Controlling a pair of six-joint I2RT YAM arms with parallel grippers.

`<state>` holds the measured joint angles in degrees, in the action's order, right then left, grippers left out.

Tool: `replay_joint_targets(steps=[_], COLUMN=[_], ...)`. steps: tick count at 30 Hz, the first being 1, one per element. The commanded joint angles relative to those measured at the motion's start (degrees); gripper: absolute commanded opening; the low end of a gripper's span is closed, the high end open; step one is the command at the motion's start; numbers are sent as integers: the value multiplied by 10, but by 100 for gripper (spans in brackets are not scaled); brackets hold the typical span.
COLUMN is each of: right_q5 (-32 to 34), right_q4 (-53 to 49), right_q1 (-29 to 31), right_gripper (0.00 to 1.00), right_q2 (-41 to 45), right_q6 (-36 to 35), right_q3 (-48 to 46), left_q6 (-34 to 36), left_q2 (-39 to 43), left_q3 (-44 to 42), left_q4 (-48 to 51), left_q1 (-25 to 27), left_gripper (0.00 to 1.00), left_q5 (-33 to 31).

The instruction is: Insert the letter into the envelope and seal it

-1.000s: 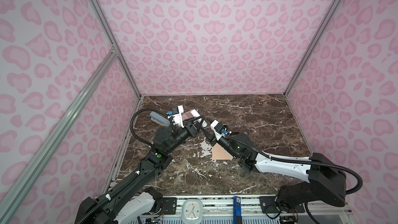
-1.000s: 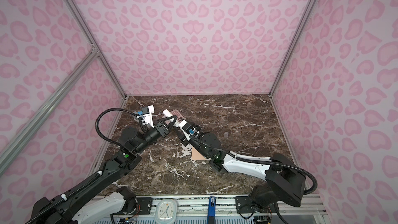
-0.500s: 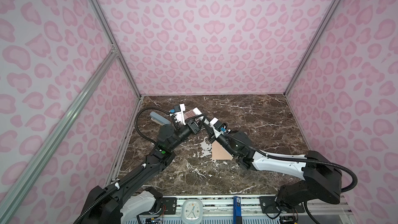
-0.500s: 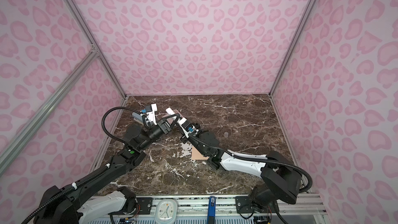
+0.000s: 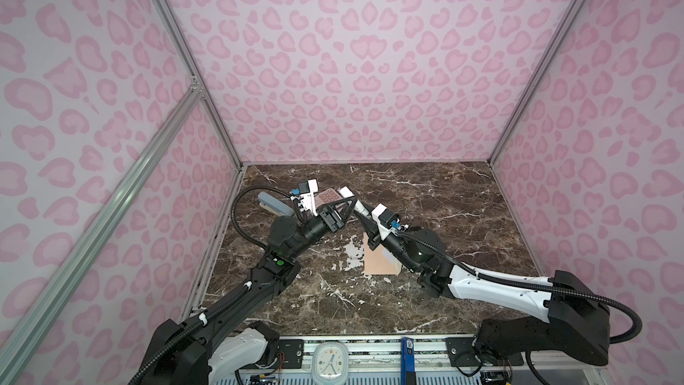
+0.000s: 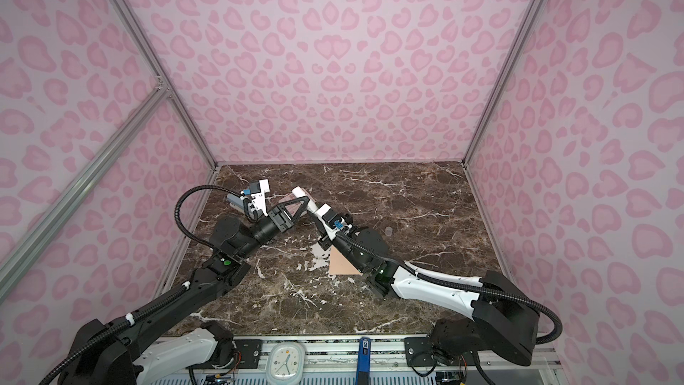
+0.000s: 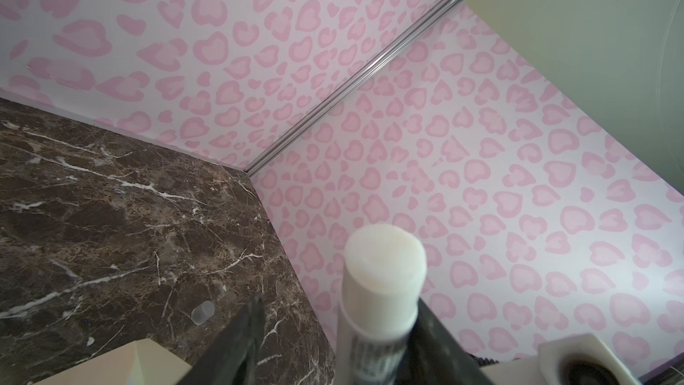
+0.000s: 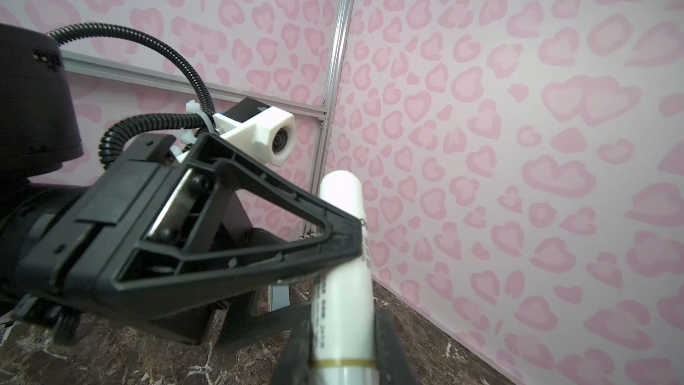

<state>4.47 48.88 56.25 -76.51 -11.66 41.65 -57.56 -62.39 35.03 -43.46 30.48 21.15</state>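
Envelope (image 5: pixel 376 261) lies flat; right tool (image 8: pixel 344 357) grips glue stick (image 8: pixel 342 194).

One each: envelope (image 5: pixel 379 262), glue stick (image 7: pixel 383 272), calculator (image 5: pixel 327 196)

Peach envelope (image 5: pixel 377 264) flat on marble table (image 5: pixel 444 209)

Enclosed on three sides by pale walls (image 5: pixel 351 68) printed with pink heart-like spots. Joined at the corners by silver aluminium rails (image 5: pixel 195 85). Floored with dark brown marble (image 5: pixel 425 198) veined in white.
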Motion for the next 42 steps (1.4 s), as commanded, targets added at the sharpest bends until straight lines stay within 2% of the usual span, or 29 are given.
replay_joint_targets(steps=[1,5,8,22,25,27,30,33,37,39,42], right_q5=[4,2,4,-6,-8,-8,-10,-13,-17,-11,-8], right_q4=[-38,-115,-127,-140,-139,-137,-139,-141,-128,-99,-69], right_q1=[-1,-1,0,1,1,3,2,2,1,1,-3], right_gripper=[0,0,0,1,3,4,7,13,43,51,55], right_q2=[20,45,54,58,58,59,62,66,73,71,67], right_q6=[-13,-29,-34,-42,-43,-43,-44,-44,-36,-29,-28], right_q3=[-6,7,6,5,4,4,4,-1,-18,-34,-48], left_q6=[-16,-22,-22,-43,-47,-55,-76,-95,-121,-132,-145], left_q2=[1,-2,-13,-40,-44,-49,-61,-76,-97,-106,-115], left_q3=[-2,-1,8,14,11,10,5,5,8,10,13], left_q4=[-47,-59,-58,-71,-79,-91,-127,-162,-199,-215,-228], left_q1=[-3,-5,-5,-3,-3,-3,-4,-4,-4,-4,-3], left_gripper=[67,69,67,47,39,30,23,19,16,15,15], left_q5=[10,15,27,55,56,56,58,63,71,75,81])
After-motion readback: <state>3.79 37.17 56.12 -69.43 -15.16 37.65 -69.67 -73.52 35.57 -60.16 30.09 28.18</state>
